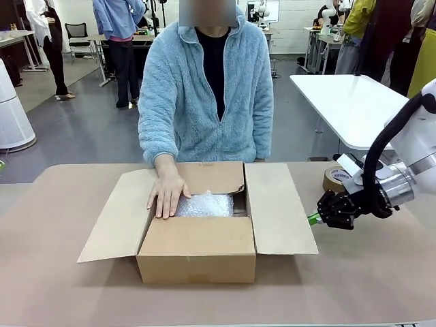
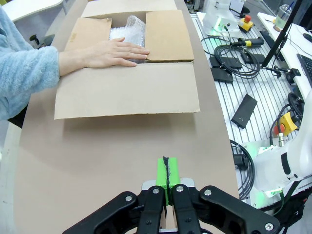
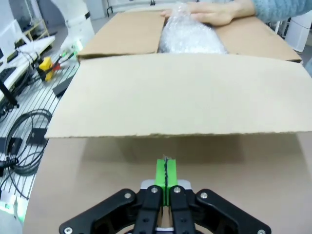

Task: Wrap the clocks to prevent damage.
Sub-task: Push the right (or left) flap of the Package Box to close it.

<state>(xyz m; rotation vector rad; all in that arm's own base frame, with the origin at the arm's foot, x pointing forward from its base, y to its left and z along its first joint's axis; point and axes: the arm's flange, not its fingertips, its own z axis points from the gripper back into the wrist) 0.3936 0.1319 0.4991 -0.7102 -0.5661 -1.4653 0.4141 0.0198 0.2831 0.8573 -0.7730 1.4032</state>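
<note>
The clocks show as one blocky bundle in whitish bubble wrap [image 1: 206, 204] lying inside the open brown carton [image 1: 197, 255]. The bundle [image 2: 127, 32] also appears in the left wrist view, and the bundle [image 3: 190, 36] in the right wrist view. A person's hand [image 1: 165, 194] rests flat on the bundle's left edge and the carton rim. My right gripper [image 1: 314, 218] hovers just right of the carton's right flap, shut and holding nothing. In its own wrist view my right gripper [image 3: 165, 168] faces that flap. My left gripper [image 2: 166, 170] is shut over bare table, short of the carton's left flap.
A brown tape roll [image 1: 336, 179] sits on the table behind my right gripper. The carton's flaps [image 1: 278, 208] lie spread out to both sides. Cables and equipment [image 2: 234, 56] crowd the bench beyond the table edge. A white table [image 1: 344, 102] stands at the back right.
</note>
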